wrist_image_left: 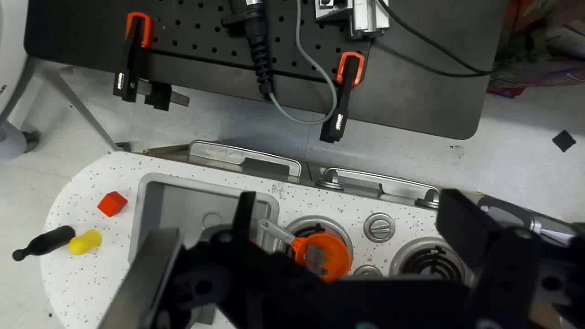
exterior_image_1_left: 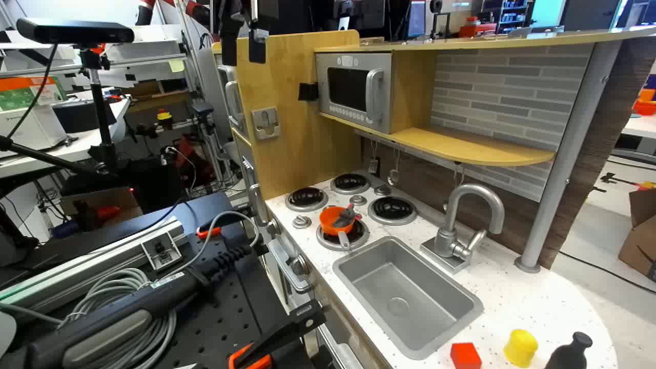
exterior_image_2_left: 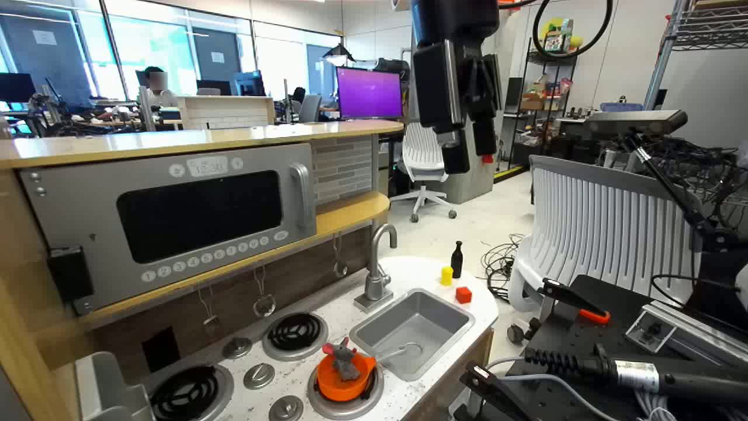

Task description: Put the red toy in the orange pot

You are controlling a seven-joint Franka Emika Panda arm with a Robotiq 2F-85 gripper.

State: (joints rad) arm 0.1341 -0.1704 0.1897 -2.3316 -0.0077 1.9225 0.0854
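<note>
1. At the left of the wrist view there is a black toy bottle [wrist_image_left: 48, 241]; in both exterior views it stands upright on the white, speckled counter [wrist_image_left: 82, 292].

2. Just beside it comes a small yellow block [wrist_image_left: 85, 242], of rounded shape.

3. Then follows the red cube [wrist_image_left: 112, 204]. It rests on the counter, near the end of the sink. In the wrist view it lies to the left of both fingers, and it is well below and well apart from the pincer.

4. Next is the grey sink basin [wrist_image_left: 183, 205], which is partly covered by the dark body of the pincer in this view.

5. The pincer [wrist_image_left: 352, 208] has its two fingers wide apart. In both exterior views it hangs high above the counter.

6. Between the fingers as the wrist view shows it, but far below them, the orange pot [wrist_image_left: 337, 251] stands on a burner [wrist_image_left: 315, 221]. Its grey handle points toward the sink. Inside the pot sits a grey toy mouse [wrist_image_left: 314, 256].

7. More to the right there are a stove knob [wrist_image_left: 379, 227] and another burner [wrist_image_left: 429, 261], this one partly hidden.
</note>
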